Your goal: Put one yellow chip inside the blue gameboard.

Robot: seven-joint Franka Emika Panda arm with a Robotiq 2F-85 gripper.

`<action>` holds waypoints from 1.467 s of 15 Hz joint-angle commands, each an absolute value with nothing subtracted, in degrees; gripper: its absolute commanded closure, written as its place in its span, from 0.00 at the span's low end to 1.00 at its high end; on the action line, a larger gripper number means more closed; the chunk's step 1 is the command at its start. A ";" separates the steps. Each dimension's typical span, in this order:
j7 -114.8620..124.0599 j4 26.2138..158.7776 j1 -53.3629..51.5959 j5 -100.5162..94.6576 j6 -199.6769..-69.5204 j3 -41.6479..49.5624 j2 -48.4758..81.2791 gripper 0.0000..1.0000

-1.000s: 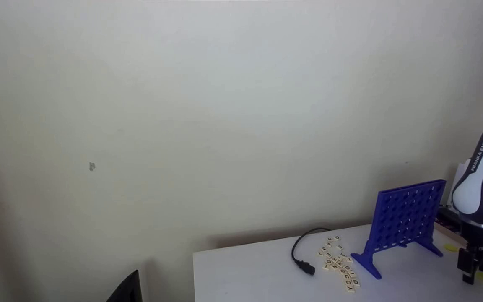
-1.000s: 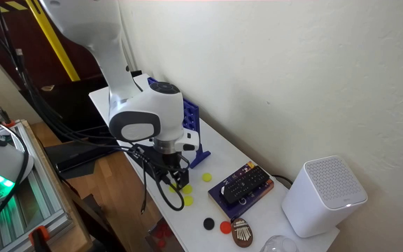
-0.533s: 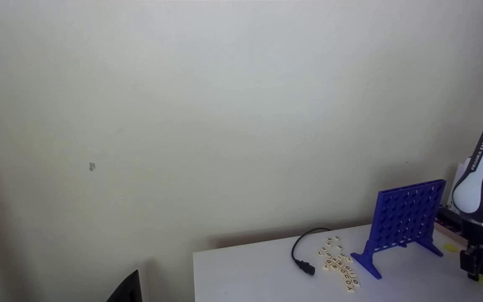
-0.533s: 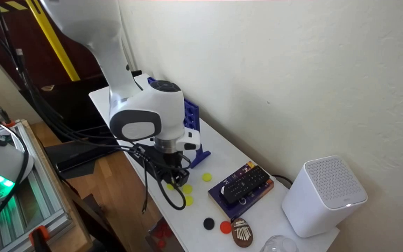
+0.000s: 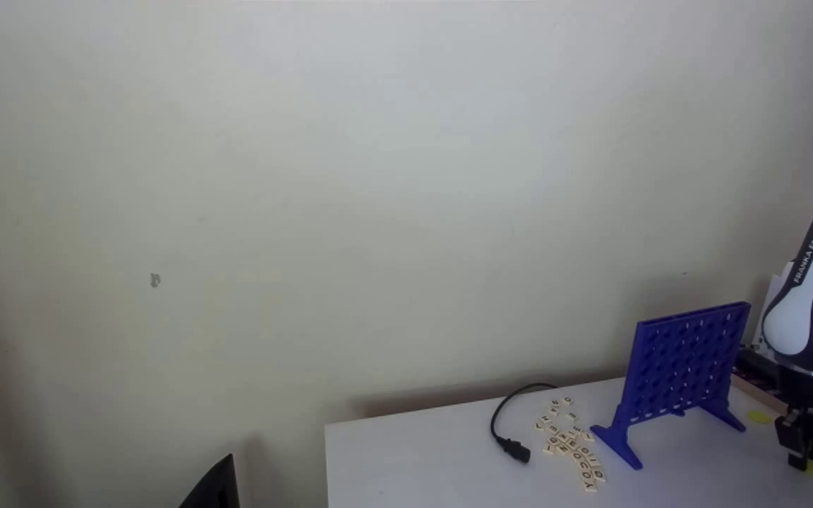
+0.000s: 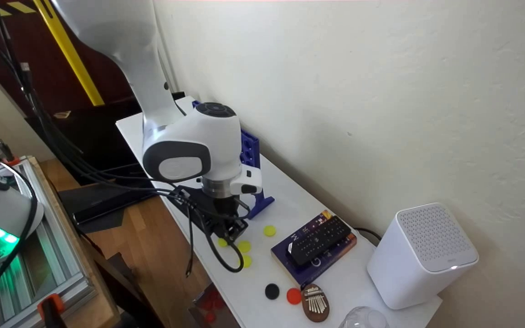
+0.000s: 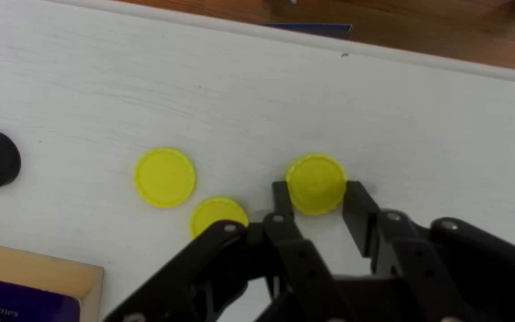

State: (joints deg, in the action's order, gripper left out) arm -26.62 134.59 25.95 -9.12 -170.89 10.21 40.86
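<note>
In the wrist view a yellow chip [image 7: 316,179] lies between the fingertips of my gripper [image 7: 317,194], with a finger pad touching its rim on either side, so the jaws are shut on it. The chip faces flat toward the camera; whether it still touches the table I cannot tell. Two more yellow chips lie to its left, a near one [image 7: 216,213] partly covered by the gripper and a farther one [image 7: 164,178]. The blue gameboard [image 5: 689,360] stands upright on the table, apart from my gripper [image 5: 805,458]; in an exterior view the arm hides much of the gameboard [image 6: 249,146].
A book [image 6: 280,248] carrying a black remote [image 6: 319,240] lies beside the chips. Close by are a black chip [image 6: 272,291], a red chip [image 6: 294,296] and a small thumb piano [image 6: 315,303]. Letter tiles [image 5: 569,444] and a cable plug [image 5: 516,450] lie beyond the gameboard.
The fingers, wide apart one second ago, have drawn together onto the yellow chip. The hand has stayed at about the same height. The gameboard and the other chips have stayed in place.
</note>
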 commanded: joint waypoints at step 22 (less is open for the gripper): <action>-25.66 158.42 52.96 -12.14 -192.33 -10.57 18.88 0.90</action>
State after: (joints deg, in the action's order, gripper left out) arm -26.49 153.77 46.90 -10.65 -188.65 -4.95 23.40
